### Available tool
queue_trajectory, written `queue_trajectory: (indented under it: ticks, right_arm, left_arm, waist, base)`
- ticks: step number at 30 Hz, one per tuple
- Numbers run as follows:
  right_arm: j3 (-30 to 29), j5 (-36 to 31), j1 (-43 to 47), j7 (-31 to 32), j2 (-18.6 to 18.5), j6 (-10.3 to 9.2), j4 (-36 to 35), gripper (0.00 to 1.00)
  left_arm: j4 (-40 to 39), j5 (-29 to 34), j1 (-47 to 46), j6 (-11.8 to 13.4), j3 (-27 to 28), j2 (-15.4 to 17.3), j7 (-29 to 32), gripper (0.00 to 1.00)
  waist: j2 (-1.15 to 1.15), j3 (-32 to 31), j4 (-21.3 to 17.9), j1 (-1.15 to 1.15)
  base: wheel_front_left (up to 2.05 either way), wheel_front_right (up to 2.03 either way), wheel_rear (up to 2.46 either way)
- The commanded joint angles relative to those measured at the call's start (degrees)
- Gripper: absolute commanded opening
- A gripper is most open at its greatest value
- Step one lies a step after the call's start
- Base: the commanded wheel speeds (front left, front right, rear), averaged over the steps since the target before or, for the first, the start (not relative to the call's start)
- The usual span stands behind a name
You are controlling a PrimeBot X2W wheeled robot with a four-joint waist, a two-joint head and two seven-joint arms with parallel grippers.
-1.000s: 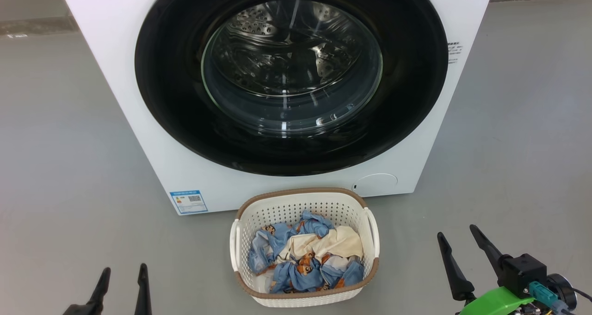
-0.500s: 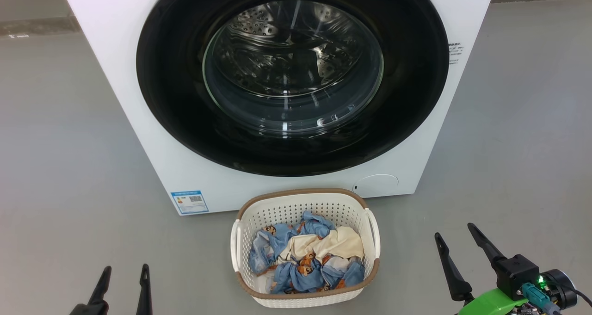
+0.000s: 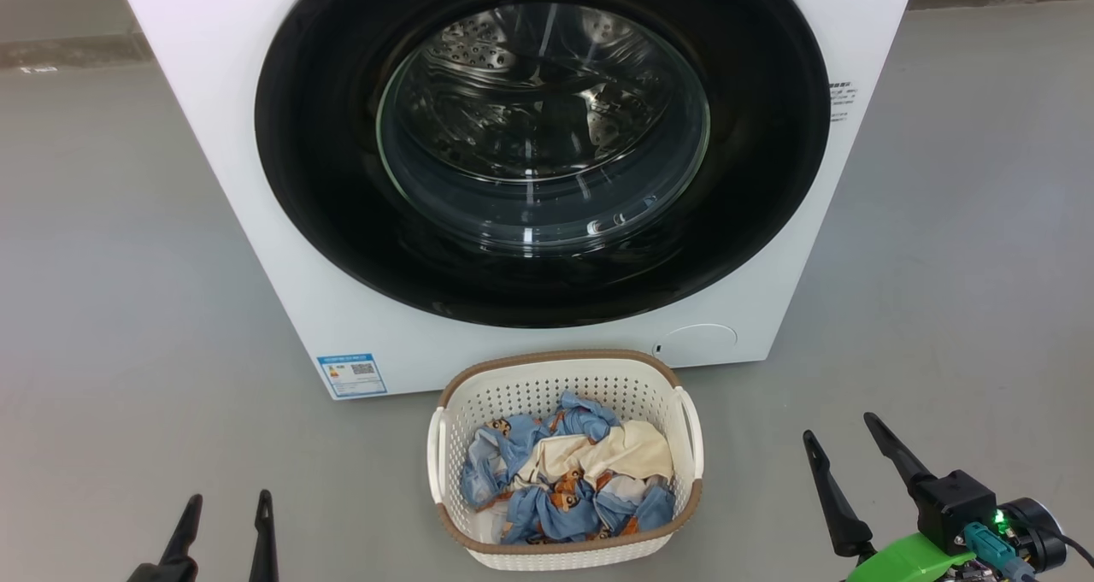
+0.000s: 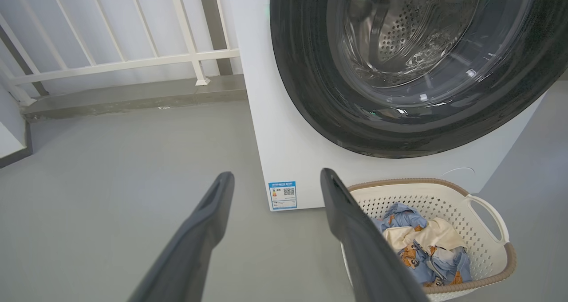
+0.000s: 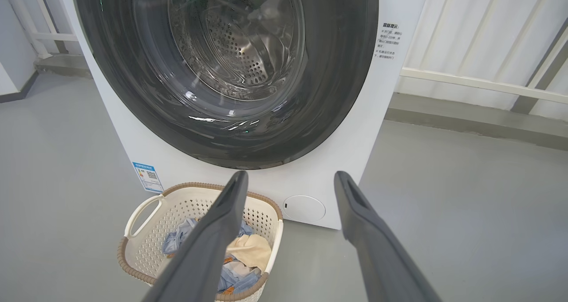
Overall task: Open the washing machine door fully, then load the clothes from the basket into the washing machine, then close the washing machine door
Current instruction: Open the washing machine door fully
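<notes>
The washing machine door (image 3: 325, 180) fills the upper centre of the head view, slightly ajar, its right side standing off the white washing machine (image 3: 256, 257). It looks rigid and fairly heavy, with a glossy black ring that would likely be slippery under narrow fingers. The bulging glass at its centre is no place to press. No handle shows, so the hold is probably a recess at the rim, though I cannot tell on which side.

The basket (image 3: 560, 358) sits on the grey floor (image 3: 120, 308) at lower centre, just in front of the machine. The clothes (image 3: 568, 479) lie loosely heaped inside it. They look soft and light, best pinched at a raised fold.

The left tool (image 3: 229, 501) at the lower left and the right tool (image 3: 839, 426) at the lower right are both spread wide. Each is empty, touches nothing and is well apart from door and basket.
</notes>
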Motion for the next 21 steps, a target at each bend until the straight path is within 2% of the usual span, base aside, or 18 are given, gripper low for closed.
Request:
queue_trajectory:
  ticks: [1,10,21]
  right_arm:
    - [1.25,0.16,-2.32,-0.69,-0.73,-0.06,-1.16,1.00]
    - [1.16,0.15,-2.16,-0.69,-0.71,-0.06,-1.20,1.00]
    - [1.23,0.16,-2.23,-0.69,-0.63,-0.06,-1.25,1.00]
  left_arm:
    - [-0.64,0.32,-1.07,0.68,1.91,1.14,-0.69,1.00]
    - [-0.81,0.07,-1.27,0.72,2.12,1.13,-0.69,1.00]
    - [-1.02,-0.10,-1.52,0.50,2.07,1.11,-0.69,1.00]
  waist:
    - [0.00,0.02,-0.06,0.00]
    - [0.00,0.20,-0.30,0.00]
    - [0.00,0.89,-0.58,0.00]
  base:
    - [0.08,0.08,-0.15]
    - [0.47,0.47,-0.94]
    - [1.13,1.13,-2.27]
